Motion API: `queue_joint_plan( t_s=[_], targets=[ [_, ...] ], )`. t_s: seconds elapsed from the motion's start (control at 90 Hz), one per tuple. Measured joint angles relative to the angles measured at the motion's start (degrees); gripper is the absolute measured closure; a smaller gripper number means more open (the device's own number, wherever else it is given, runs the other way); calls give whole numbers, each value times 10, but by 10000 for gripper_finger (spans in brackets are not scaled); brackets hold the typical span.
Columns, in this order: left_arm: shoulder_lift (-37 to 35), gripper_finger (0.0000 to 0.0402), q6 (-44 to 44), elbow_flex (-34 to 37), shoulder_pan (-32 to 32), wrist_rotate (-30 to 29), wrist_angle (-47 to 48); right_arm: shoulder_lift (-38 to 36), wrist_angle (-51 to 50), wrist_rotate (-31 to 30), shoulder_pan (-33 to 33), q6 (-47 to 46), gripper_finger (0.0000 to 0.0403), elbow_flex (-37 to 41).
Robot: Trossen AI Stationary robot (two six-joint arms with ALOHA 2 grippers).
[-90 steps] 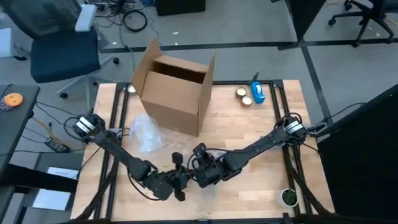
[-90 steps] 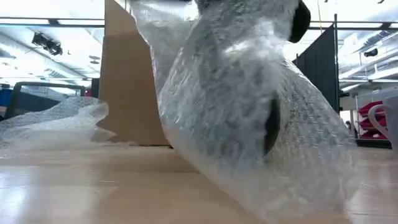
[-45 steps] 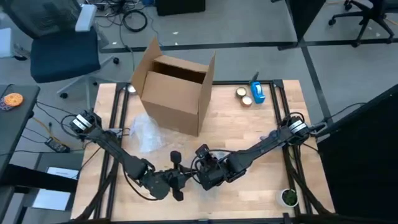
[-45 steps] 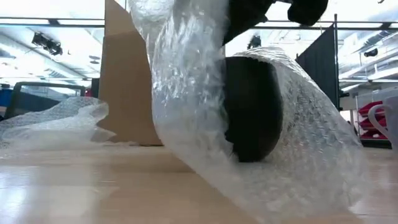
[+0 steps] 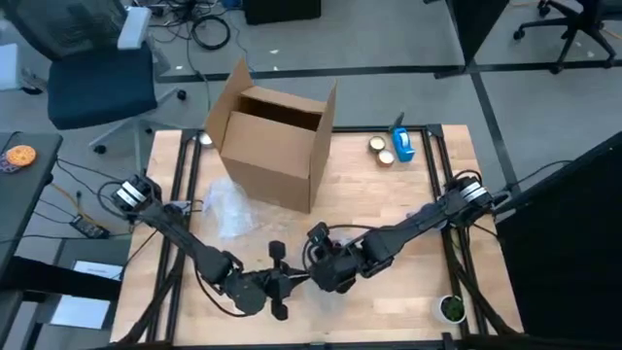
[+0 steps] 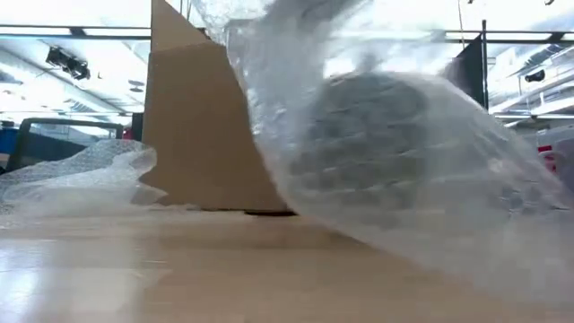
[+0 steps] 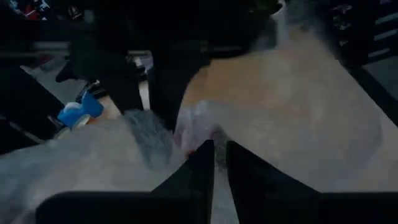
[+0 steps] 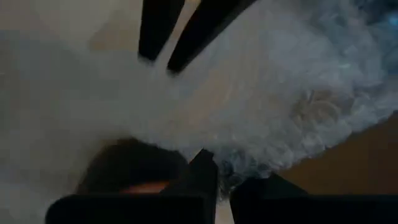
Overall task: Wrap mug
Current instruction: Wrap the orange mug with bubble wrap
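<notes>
Mug (image 6: 377, 135): a dark shape inside the bubble wrap (image 6: 421, 197), lifted just off the desk (image 5: 408, 194) near its front edge, about midway along.
Left gripper (image 5: 279, 282): at the front edge, fingers (image 7: 199, 168) pinched on a fold of the wrap.
Right gripper (image 5: 326, 264): just beside the left one, fingers closed on the wrap too.
Cardboard box (image 5: 277, 136): open, at the back-left corner.
Spare wrap (image 5: 228, 209): crumpled in front of the box.
</notes>
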State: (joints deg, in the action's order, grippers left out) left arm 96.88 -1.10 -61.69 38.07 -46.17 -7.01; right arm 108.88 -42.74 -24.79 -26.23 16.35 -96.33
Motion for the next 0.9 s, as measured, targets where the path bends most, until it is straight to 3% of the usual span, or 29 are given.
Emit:
queue_joint_plan(
  t_s=[0.144,0.478,0.644,0.9],
  targets=[
    [5,374,0,0,-15,-1,1,1,0,64,18,-56,394,0],
    [5,374,0,0,-26,-1,0,2,-2,141,45,-119,370,0],
    [5,374,5,0,-31,-1,2,2,-3,135,47,-118,345,0],
    [5,374,13,0,-43,-4,5,-21,-15,75,43,-114,294,0]
  ],
)
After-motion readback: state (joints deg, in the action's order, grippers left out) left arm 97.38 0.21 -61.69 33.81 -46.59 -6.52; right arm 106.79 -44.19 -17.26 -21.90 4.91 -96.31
